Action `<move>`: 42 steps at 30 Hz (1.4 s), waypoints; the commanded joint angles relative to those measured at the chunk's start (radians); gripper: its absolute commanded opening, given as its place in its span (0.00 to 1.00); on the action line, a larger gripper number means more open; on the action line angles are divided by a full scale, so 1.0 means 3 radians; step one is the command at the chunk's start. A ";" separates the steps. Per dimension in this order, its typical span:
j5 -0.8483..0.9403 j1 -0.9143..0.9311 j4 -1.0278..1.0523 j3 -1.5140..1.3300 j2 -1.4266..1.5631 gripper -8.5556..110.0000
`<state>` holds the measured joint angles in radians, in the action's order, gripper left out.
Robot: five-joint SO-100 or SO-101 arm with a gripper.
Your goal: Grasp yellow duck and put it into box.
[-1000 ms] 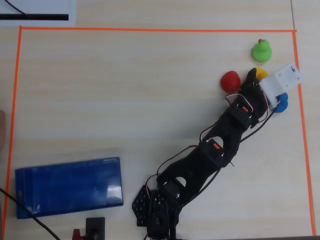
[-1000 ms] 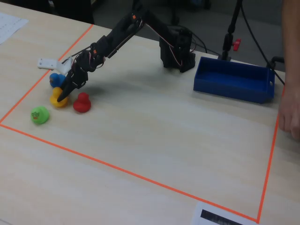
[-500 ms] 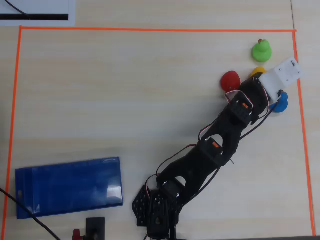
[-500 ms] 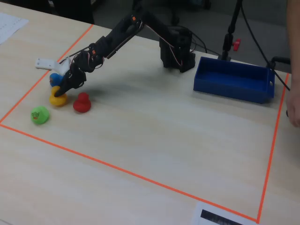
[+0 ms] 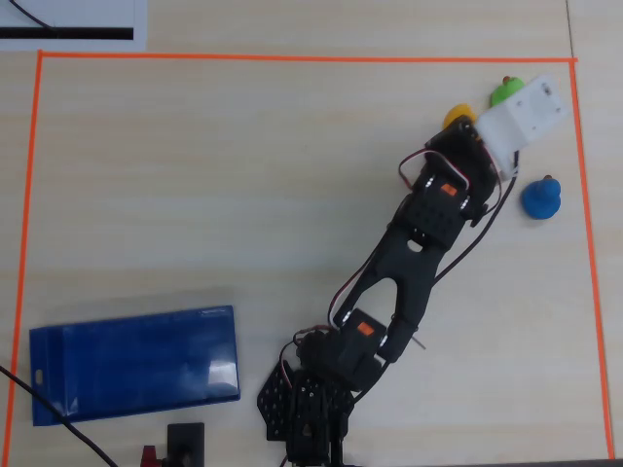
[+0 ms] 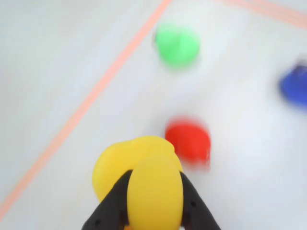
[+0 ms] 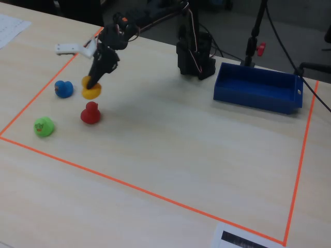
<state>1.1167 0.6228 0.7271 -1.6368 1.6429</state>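
Note:
The yellow duck (image 6: 144, 163) is held between my black fingers (image 6: 112, 203) in the wrist view, which is blurred. My gripper (image 7: 93, 82) is shut on it and holds it well above the table at the far left of the fixed view. From overhead only an edge of the duck (image 5: 458, 117) shows beside the white wrist mount (image 5: 521, 117). The dark-blue box (image 5: 131, 365) lies at the lower left of the overhead view, far from the gripper; it is at the right of the fixed view (image 7: 257, 92).
A red duck (image 7: 90, 113) sits just below the held duck; a green duck (image 7: 44, 126) and a blue duck (image 7: 63, 89) are close by. An orange tape line (image 5: 292, 57) frames the work area. The arm's base (image 5: 311, 399) stands beside the box.

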 commanded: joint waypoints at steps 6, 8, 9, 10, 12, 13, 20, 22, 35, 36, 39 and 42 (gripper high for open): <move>0.0245 -0.0624 0.1539 -0.1462 0.2378 0.07; 0.0251 -0.0849 0.1902 -0.1503 0.2638 0.07; 0.0251 -0.0992 0.2091 -0.1488 0.2730 0.07; 0.0225 -0.1166 0.2291 -0.1442 0.2787 0.07; 0.0133 -0.1570 0.2700 -0.1289 0.2817 0.07; 0.0072 -0.1795 0.2874 -0.1212 0.2817 0.07; -0.0598 -0.3564 0.3431 -0.0997 0.2858 0.07; -0.0849 -0.4075 0.3441 -0.1002 0.2858 0.07; -0.1785 -0.6284 0.3426 -0.1207 0.2250 0.07; -0.1785 -0.6356 0.3416 -0.1217 0.2168 0.07; -0.1790 -0.6499 0.3313 -0.1294 0.1953 0.07; -0.1790 -0.6571 0.3145 -0.1365 0.1759 0.07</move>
<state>0.5875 -1.3269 1.7150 -2.0463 2.2089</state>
